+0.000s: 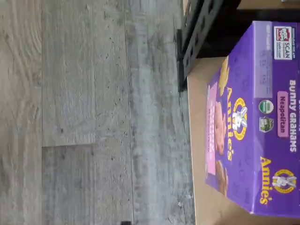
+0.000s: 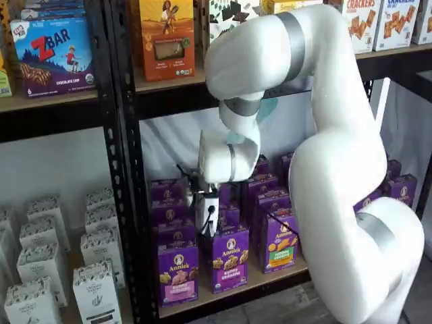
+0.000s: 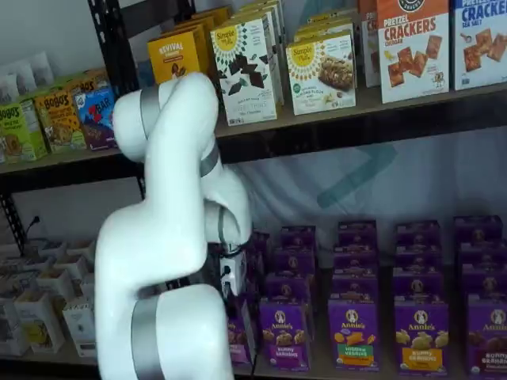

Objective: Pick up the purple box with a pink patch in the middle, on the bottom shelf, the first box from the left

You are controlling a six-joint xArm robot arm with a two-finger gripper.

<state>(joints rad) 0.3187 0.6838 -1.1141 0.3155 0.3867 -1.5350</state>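
Observation:
The purple box [image 1: 253, 122] is an upright Annie's carton with a pink patch. It fills the right side of the wrist view and stands on the light wooden bottom shelf [image 1: 201, 140]. In a shelf view it [image 2: 177, 273] is the front box at the left end of the shelf [image 2: 260, 283]. My gripper [image 2: 206, 229] hangs just above and behind that box, between it and the carton with a purple patch [image 2: 229, 260]. Its white body shows, but no gap between the fingers can be made out. In a shelf view the arm covers most of the box, and the gripper [image 3: 235, 289] shows beside it.
A carton with a green patch [image 2: 280, 243] and several more purple cartons stand in rows behind and to the right. A black perforated upright [image 2: 125, 202] stands close on the left. White cartons [image 2: 94, 290] fill the neighbouring bay. The higher board [image 2: 169, 84] carries other boxes.

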